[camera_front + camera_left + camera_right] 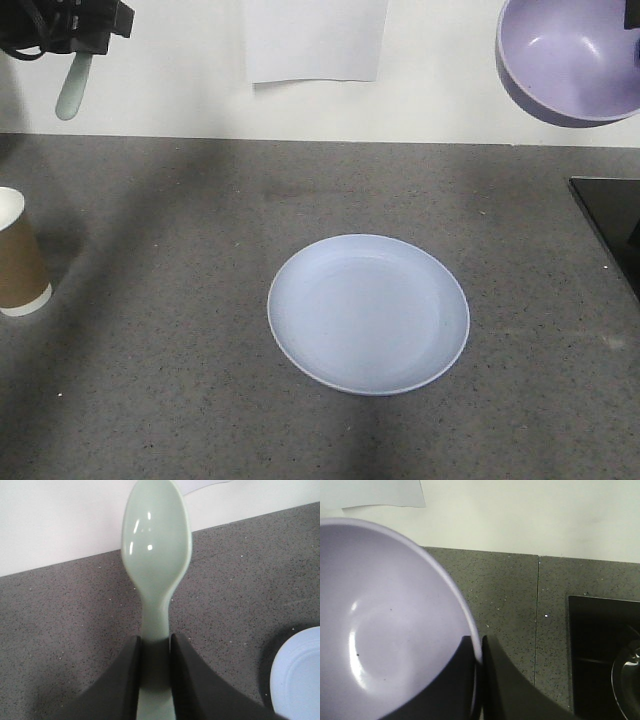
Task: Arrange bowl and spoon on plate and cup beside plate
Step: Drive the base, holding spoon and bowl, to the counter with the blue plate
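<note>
Nearest in the front view, the plate lies flat on the speckled grey countertop, with only its own pale surface showing inside the rim. The cup stands upright at the left edge, well apart from the plate and half cut off by the frame; what it holds cannot be told. High at the upper left, the left gripper pinches the spoon, which hangs downward against the white wall, clear of the counter. At the upper right the bowl is aloft and tilted, its mouth turned toward the camera, its inside bare and glossy. A white paper sheet is stuck to the wall above the plate, and a black panel sits at the counter's right edge.

The left wrist view shows the two dark fingers pressed on either side of the spoon's handle, the scoop pointing away over the counter. A slice of the plate shows at the lower right.

In the right wrist view, the right gripper clamps the bowl's rim, one finger inside the wall and one outside. The bowl fills the left of the frame. Beyond it the counter shows a thin seam, and the black panel lies at the right.
</note>
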